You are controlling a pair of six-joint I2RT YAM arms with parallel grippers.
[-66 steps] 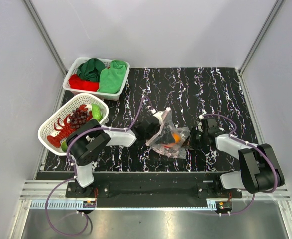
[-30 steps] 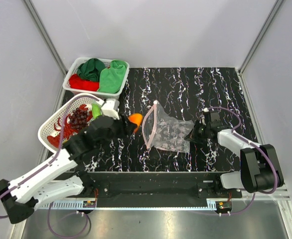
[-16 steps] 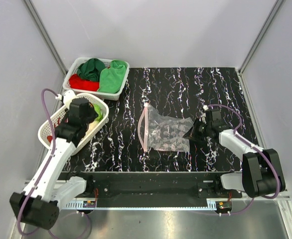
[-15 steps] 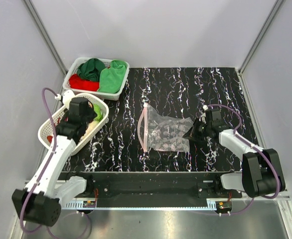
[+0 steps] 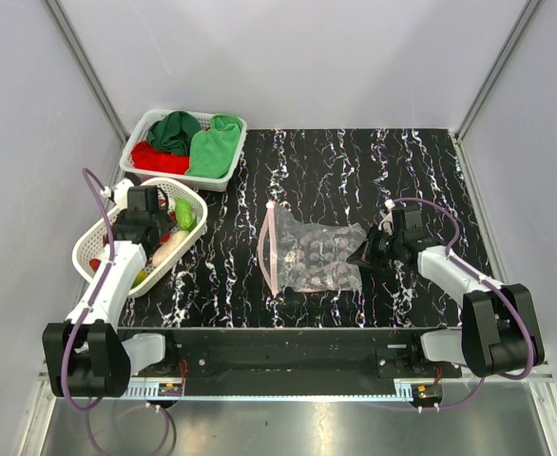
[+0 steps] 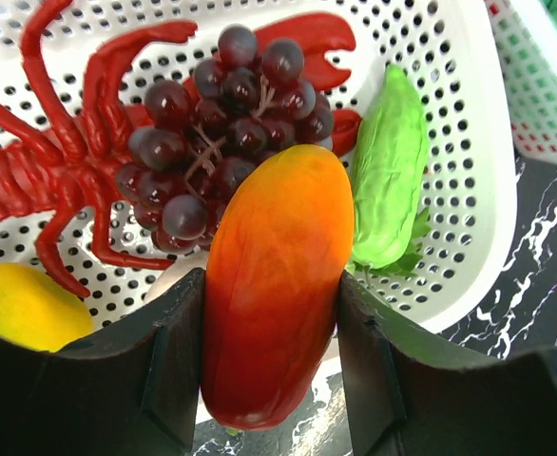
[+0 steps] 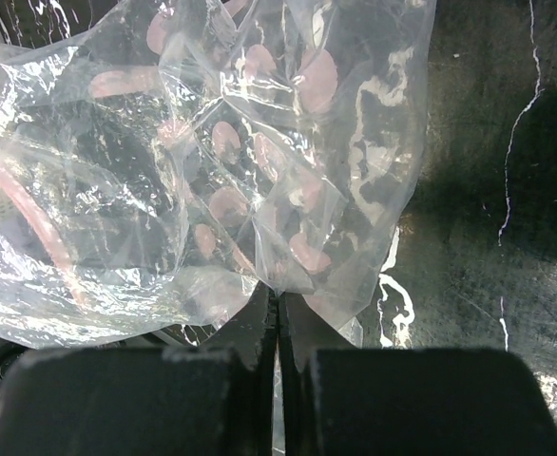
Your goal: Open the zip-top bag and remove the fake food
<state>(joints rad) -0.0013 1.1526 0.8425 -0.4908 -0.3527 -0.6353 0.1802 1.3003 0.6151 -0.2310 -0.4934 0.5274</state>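
The clear zip-top bag [image 5: 312, 256] lies flat mid-table, its pink zip strip [image 5: 266, 252] on the left side. My right gripper [image 5: 366, 255] is shut on the bag's right edge, and the pinched plastic [image 7: 212, 171] shows at the right gripper [image 7: 277, 309]. My left gripper [image 5: 155, 233] hovers over the white basket [image 5: 200, 204], shut on an orange-red fruit [image 6: 274, 285] held between the left gripper's [image 6: 271, 318] jaws. Below it lie fake food pieces: a red lobster [image 6: 60, 161], dark grapes [image 6: 226, 114], a green vegetable [image 6: 388, 180] and a yellow fruit [image 6: 22, 304].
A second white basket [image 5: 136, 161] with folded green and red cloths stands at the back left, just behind the food basket. Grey walls close in the black marbled table [image 5: 402, 171] on the left, back and right.
My left arm has swung left from the bag, carrying the orange-red fruit to above the food basket. The bag has settled flatter. My right gripper has kept its grip on the bag's edge.
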